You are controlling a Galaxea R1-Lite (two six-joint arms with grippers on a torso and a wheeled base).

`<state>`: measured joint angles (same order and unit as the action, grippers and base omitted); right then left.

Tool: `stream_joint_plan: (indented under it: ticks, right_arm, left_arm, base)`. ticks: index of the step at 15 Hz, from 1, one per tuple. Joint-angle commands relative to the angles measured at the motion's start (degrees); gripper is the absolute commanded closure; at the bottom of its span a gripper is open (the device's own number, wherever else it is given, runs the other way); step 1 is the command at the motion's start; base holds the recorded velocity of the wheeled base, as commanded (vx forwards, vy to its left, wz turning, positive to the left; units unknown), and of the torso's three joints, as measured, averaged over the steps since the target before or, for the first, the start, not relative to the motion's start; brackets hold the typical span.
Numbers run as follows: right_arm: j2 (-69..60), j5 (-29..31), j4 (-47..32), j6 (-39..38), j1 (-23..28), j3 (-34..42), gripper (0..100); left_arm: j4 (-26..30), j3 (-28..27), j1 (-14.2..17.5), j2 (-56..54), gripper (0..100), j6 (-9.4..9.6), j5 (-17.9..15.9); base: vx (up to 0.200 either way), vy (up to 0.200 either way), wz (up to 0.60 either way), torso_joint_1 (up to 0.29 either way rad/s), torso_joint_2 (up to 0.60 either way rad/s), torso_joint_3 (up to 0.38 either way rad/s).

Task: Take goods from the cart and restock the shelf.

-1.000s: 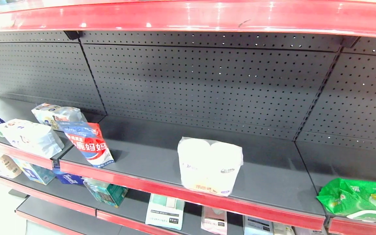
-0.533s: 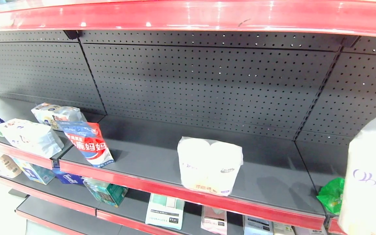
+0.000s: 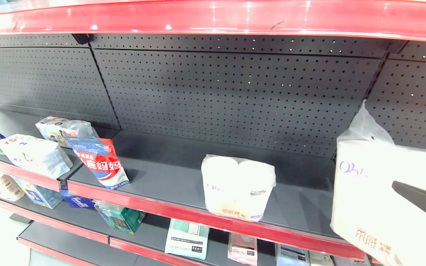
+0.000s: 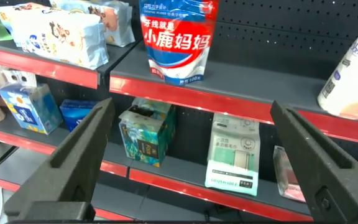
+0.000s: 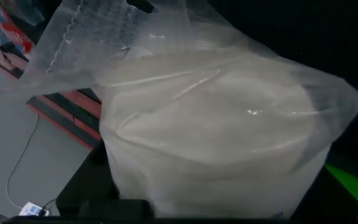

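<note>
Pinching a white roll pack [image 3: 375, 192], right gripper [image 3: 420, 201] holds it over front right edge of shelf [image 3: 168, 173]; left gripper [image 4: 191, 109] spread wide, empty.

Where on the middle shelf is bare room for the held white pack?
Bare board lies between the red-and-blue pouch and the standing roll pack, behind it to the pegboard, and between it and the held pack. The left bay's tissue packs crowd together.
</note>
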<state>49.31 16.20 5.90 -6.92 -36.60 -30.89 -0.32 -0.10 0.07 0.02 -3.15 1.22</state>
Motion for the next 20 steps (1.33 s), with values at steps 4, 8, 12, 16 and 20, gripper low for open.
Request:
stream_joint_plan:
  ticks: [4, 8, 12, 16, 20]
  right_arm:
    - [8.61, -12.51, 2.98, 5.69, 14.45, 1.01, 100]
    - [15.2, -19.8, 10.8, 9.65, 21.57, 1.54, 100]
    - [15.73, -21.56, 12.64, 9.91, 18.23, 2.68, 100]
    - [16.17, -21.65, 13.0, 9.91, 18.4, 3.29, 100]
    - [19.6, -21.74, 15.37, 10.0, 19.81, 3.03, 100]
  left_arm:
    - [-0.03, 0.01, 0.01, -0.02, 0, -0.02, 0.01]
    - [-0.03, 0.01, 0.01, -0.02, 0, -0.02, 0.01]
    - [-0.03, 0.01, 0.01, -0.02, 0, -0.02, 0.01]
    - [-0.03, 0.01, 0.01, -0.02, 0, -0.02, 0.01]
    - [-0.03, 0.01, 0.01, -0.02, 0, -0.02, 0.01]
  base:
    - [0.0, 0.0, 0.0, 0.0, 0.0, 0.0]
    - [0.0, 0.0, 0.0, 0.0, 0.0, 0.0]
    - [0.0, 0.0, 0.0, 0.0, 0.0, 0.0]
    - [0.0, 0.0, 0.0, 0.0, 0.0, 0.0]
    - [0.0, 0.0, 0.0, 0.0, 0.0, 0.0]
